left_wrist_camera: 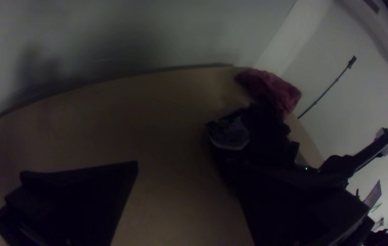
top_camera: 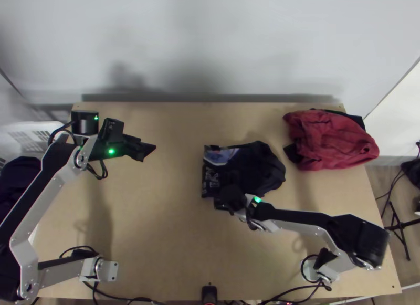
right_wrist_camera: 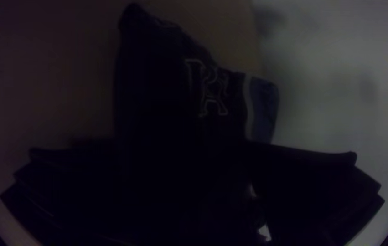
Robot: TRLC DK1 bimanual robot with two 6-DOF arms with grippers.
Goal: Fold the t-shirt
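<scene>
The dark t-shirt (top_camera: 257, 166), with pale lettering and a blue patch, lies bunched on the table (top_camera: 157, 221).

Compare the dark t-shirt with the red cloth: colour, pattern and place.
The dark t-shirt carries pale lettering and a blue patch; the red cloth shows plain red. The dark t-shirt lies near the middle of the table, while the red cloth sits at its far right corner. Both are rumpled.
</scene>
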